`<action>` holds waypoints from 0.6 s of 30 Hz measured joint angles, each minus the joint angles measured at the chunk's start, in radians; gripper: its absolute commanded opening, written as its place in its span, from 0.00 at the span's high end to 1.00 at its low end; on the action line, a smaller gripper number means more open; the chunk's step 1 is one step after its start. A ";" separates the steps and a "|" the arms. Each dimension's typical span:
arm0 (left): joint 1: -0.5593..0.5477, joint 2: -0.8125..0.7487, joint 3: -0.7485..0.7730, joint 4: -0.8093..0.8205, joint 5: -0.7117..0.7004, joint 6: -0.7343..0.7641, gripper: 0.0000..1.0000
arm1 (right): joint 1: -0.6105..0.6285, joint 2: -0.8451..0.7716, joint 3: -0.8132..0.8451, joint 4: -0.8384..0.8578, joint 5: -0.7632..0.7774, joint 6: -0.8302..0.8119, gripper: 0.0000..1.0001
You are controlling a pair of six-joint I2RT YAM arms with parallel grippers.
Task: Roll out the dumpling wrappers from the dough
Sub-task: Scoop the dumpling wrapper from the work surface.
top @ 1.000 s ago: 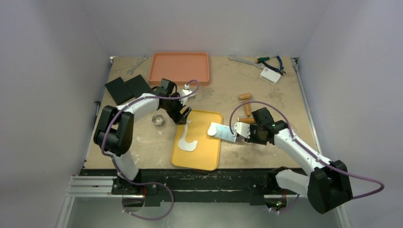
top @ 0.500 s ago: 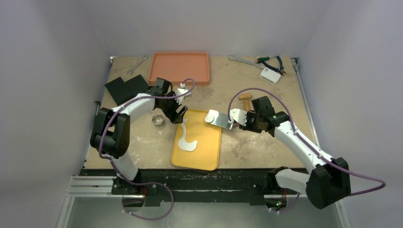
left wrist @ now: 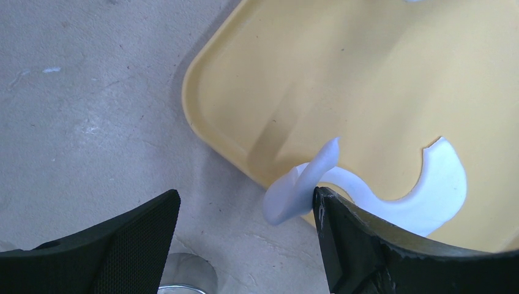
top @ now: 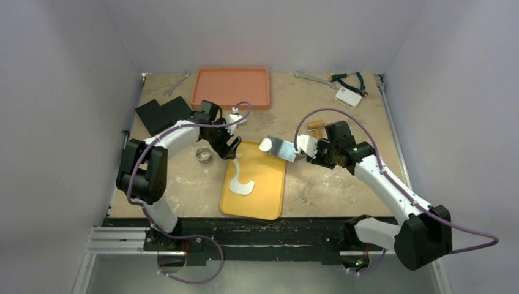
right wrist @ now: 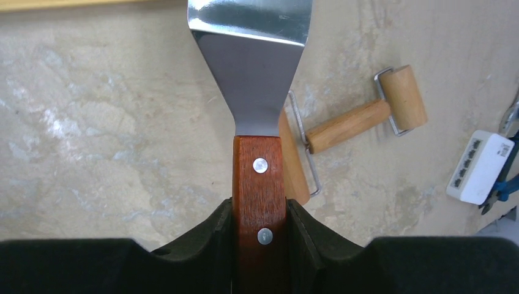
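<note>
One dumpling wrapper (top: pixel 266 145) sat on the very tip of the spatula (top: pixel 283 149), held above the far right corner of the yellow tray (top: pixel 269 199). From there the blade ran back to the right, long axis pointing straight at the right gripper (top: pixel 309 150), so the wrapper lay at the end farthest from that hand. The right wrist view showed the fingers clamped tight on either side of the wooden handle (right wrist: pixel 259 184); the wrapper itself was out of that picture. The orange tray (top: pixel 231 105) lay farther back and to the left, roughly where the blade already pointed, so a forward reach looked like the right arm's job. The left gripper (top: pixel 229 147) was closer to the wrapper but had its jaws spread wide at the yellow tray's far left corner, the curled end of the dough scrap (left wrist: pixel 367 190) against one finger.
</note>
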 measured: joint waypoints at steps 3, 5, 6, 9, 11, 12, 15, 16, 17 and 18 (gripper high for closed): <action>0.001 0.000 -0.001 0.000 0.000 0.000 0.21 | -0.001 0.033 0.042 0.031 -0.016 0.029 1.00; 0.002 0.000 -0.003 0.001 0.000 0.000 0.21 | -0.003 0.064 0.078 0.057 -0.028 0.052 1.00; 0.003 0.000 -0.006 0.000 0.000 0.000 0.21 | -0.005 0.081 0.097 0.074 -0.032 0.065 1.00; 0.008 0.000 -0.013 0.000 0.000 0.000 0.20 | -0.009 0.150 0.164 0.131 -0.029 0.111 1.00; 0.014 0.000 -0.014 -0.001 0.001 0.000 0.21 | -0.010 0.213 0.225 0.158 -0.020 0.141 1.00; 0.017 0.000 -0.014 -0.001 0.000 0.000 0.20 | -0.010 0.256 0.269 0.175 -0.009 0.157 1.00; 0.023 0.000 -0.014 -0.001 0.001 0.000 0.21 | -0.010 0.399 0.415 0.236 0.058 0.179 1.00; 0.024 0.000 -0.014 -0.001 0.002 0.000 0.21 | -0.010 0.447 0.466 0.255 0.084 0.180 1.00; 0.025 0.000 -0.014 -0.001 0.002 0.000 0.21 | -0.007 0.500 0.526 0.267 0.112 0.180 1.00; 0.027 0.000 -0.014 -0.001 0.003 0.000 0.21 | -0.005 0.546 0.574 0.281 0.139 0.179 1.00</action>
